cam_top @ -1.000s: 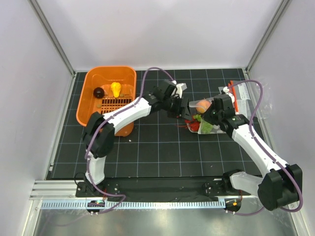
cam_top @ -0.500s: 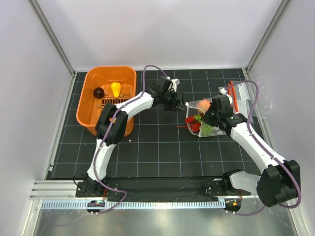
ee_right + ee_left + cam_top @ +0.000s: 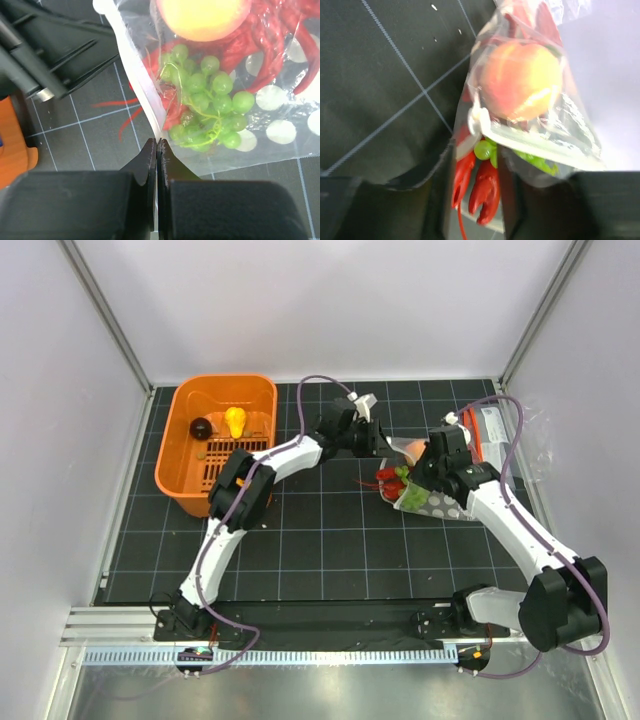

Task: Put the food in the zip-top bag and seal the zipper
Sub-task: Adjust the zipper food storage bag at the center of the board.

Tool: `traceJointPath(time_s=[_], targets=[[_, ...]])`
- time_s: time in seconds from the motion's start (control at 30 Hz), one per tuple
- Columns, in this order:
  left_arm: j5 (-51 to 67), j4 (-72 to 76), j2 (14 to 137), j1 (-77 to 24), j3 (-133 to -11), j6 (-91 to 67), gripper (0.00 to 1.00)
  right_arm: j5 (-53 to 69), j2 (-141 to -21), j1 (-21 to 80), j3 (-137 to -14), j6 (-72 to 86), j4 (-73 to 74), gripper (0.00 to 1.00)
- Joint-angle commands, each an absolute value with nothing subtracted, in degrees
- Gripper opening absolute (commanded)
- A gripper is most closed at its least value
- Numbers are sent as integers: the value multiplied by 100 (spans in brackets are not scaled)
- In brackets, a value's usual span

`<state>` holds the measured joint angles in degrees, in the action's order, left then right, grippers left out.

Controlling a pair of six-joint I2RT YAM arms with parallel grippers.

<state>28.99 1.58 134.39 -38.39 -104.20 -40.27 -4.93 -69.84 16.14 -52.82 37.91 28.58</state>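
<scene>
The zip-top bag [image 3: 272,132] lies on the far right part of the black gridded mat [image 3: 300,540], and both arms meet at it. The right gripper [image 3: 156,145] has its two fingers pressed flat together with no gap, and the white zipper [image 3: 132,75] runs straight down into that pinch, so it grips the bag by its mouth edge. Just beyond those fingers, inside the clear film, sits the green grape bunch [image 3: 205,100]. The peach-orange fruit [image 3: 202,15] is farther in and the red lobster [image 3: 270,30] lies beside and under it. Thin red feelers show on the mat on the other side of the strip, outside the film. The left gripper [image 3: 377,444] comes in from the basket side and sits at the bag's far corner. In its wrist view the jaws stand a narrow way apart, with the bag's edge and the lobster's claws showing in the gap. Whether they actually clamp the film cannot be told. The fruit bulges against the plastic just ahead of them. The bag's right side is close to a flat packet with an orange-red strip [image 3: 495,435] and to the right frame post, so that side is tight. Bare mat lies on the near side towards the arm bases. More lies on the left, between the bag and the orange basket [image 3: 172,445], which stands well apart at the far left.
</scene>
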Motion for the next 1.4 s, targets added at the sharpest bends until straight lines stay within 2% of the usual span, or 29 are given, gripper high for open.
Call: traceJointPath(time_s=[0.0,0.1,0.23,0.3,0.33,0.37,0.4,0.43,0.57,0.67,0.87,1.37], targets=[[3050,747,13807,-3937,-10757,-4429,39,-667,-7136,1722,-5704,3648,2978,3],[2918,773,13860,-3946,-10723,-4456,35,-957,-7259,1872,-5941,3533,3269,4],[2847,843,13922,-3946,-10723,-4430,38,-1160,-7260,1916,-5994,3542,3427,4],[2961,975,13983,-3946,-10775,-4447,23,-1291,-7260,1942,-5977,3594,3515,6],[2997,976,13983,-3946,-10775,-4473,16,-1353,-7260,1960,-5977,3621,3542,13],[3041,976,13975,-3946,-10784,-4474,5,-1397,-7251,1969,-5968,3673,3629,16],[3041,906,13905,-3938,-10775,-4474,1,-1493,-7242,2021,-5968,3665,3665,19],[3032,827,13869,-3903,-10784,-4474,0,-1564,-7216,2082,-5968,3648,3700,30],[2988,545,13650,-3832,-10723,-4614,0,-2284,-7251,2609,-5994,3551,4121,48],[3015,431,13632,-3832,-10758,-4684,0,-2689,-7146,3066,-5811,3612,4236,55],[3006,308,13693,-3832,-10872,-4763,0,-3111,-7075,3682,-5371,3884,4324,60],[3032,220,13597,-3823,-10723,-4720,0,-3252,-8235,3735,-5458,3973,3911,59]])
